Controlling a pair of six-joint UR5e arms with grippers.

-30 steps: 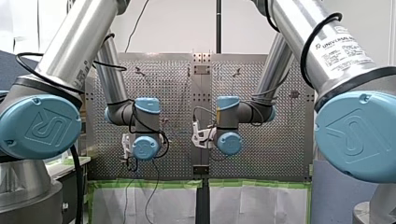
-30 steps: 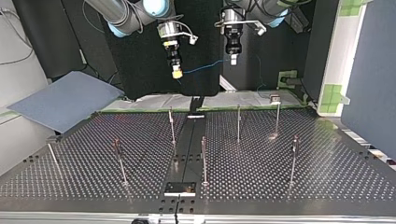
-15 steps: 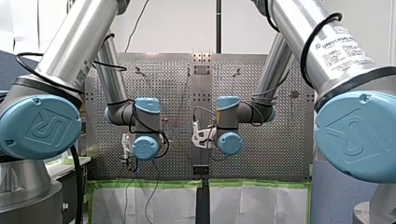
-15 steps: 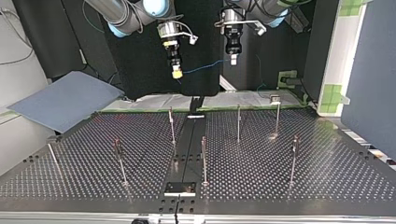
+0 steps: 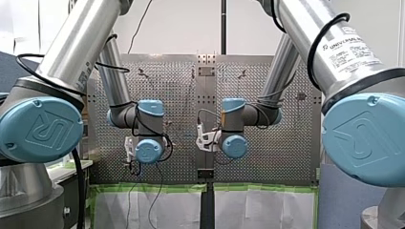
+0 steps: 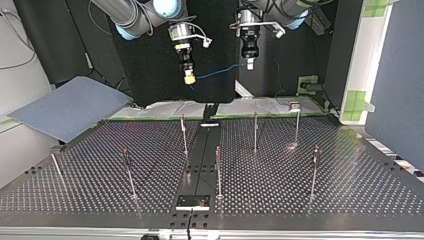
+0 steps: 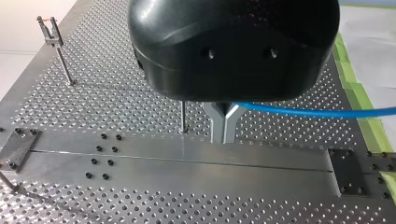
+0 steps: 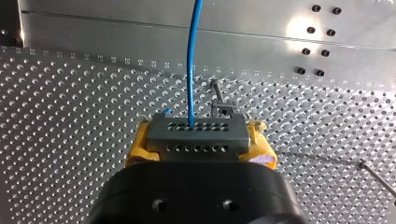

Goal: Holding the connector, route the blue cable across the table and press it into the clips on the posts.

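Observation:
In the top view both arms hang high above the far edge of the perforated table (image 6: 300, 200). My right gripper (image 6: 189, 79), with yellow pads (image 8: 261, 151), is shut on a grey connector (image 8: 196, 135) with rows of small holes. The blue cable (image 8: 192, 60) leaves the connector and runs on a slight upward slant (image 6: 217, 73) to my left gripper (image 6: 249, 63). That gripper's metal fingers (image 7: 223, 123) are pressed together on the blue cable (image 7: 317, 112). In the front view the wrists (image 5: 148, 150) partly hide both grippers.
Several thin posts with clips stand on the table, among them a post (image 6: 183, 135), a post (image 6: 255, 132) and a post (image 6: 218, 170) near the middle rail (image 6: 200, 160). A blue-grey board (image 6: 70, 107) lies off the table at the top view's left.

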